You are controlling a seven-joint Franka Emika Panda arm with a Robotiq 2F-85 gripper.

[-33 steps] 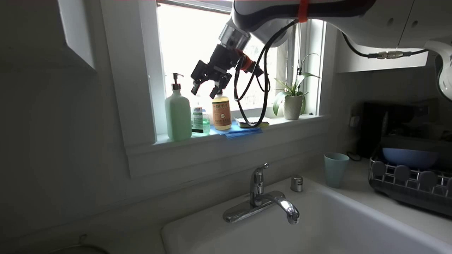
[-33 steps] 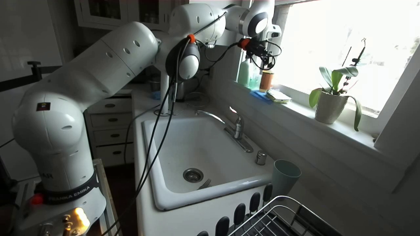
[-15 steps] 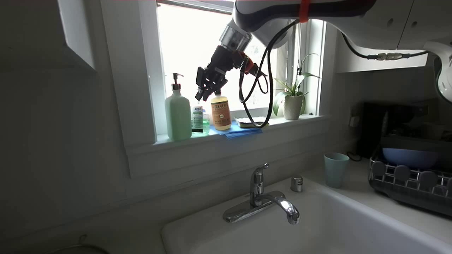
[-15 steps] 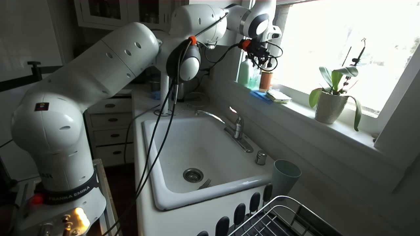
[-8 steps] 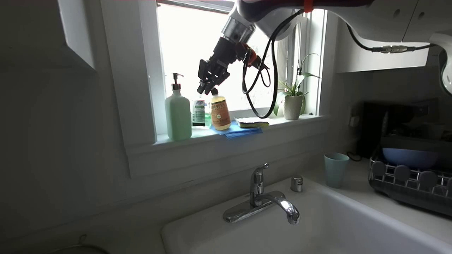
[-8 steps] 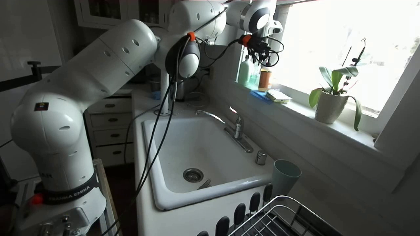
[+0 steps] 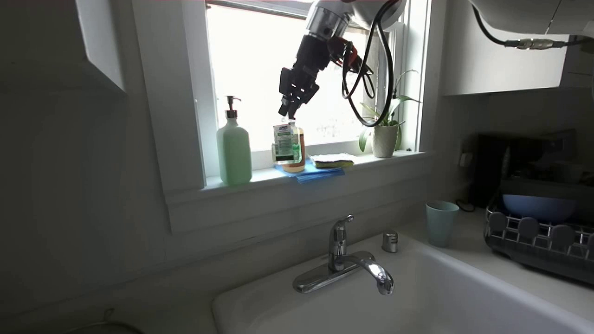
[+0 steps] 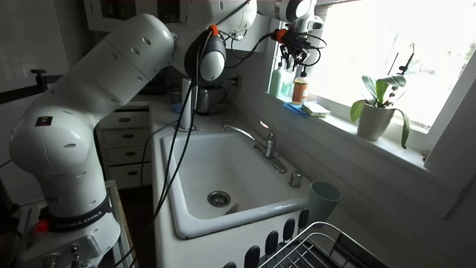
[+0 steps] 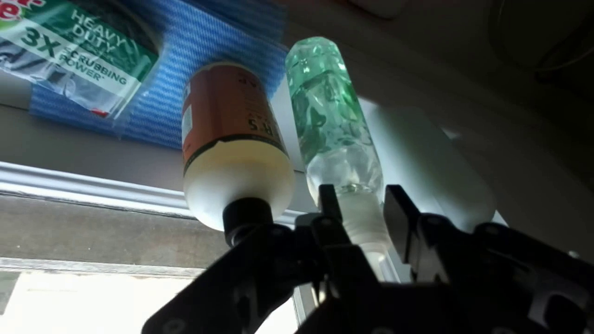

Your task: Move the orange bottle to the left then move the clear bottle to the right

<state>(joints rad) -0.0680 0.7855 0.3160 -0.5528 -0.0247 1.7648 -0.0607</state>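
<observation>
Clear, green-tinted plastic is caught in backlight as a small Purell bottle [image 9: 332,116] is held off the windowsill [image 7: 264,175] by the robot's gripper [image 9: 362,199], its two black fingers [image 9: 401,213] clenched on either side of the pale cap [image 9: 362,218]. In an exterior view the bottle is seen hanging with a slight tilt in front of the amber soap bottle [image 7: 302,147], which is stood upright on a blue cloth [image 7: 316,174]; in the wrist view a narrow gap is shown between the two. The step in hand is judged to be the clear bottle's move to the right; whether the soap bottle stands at its left-hand goal cannot be told. The hanging bottle is expected to be light, slick-sided and unlikely to break, its walls giving under pressure, so the firm cap is thought a better hold than the body. Because its weight is slung below a short grip, some swing or slip may be expected, and slow carrying is advised. The soap bottle, likely heavier, could be toppled if brushed; should handling be needed, its narrow dark neck would best be taken.
</observation>
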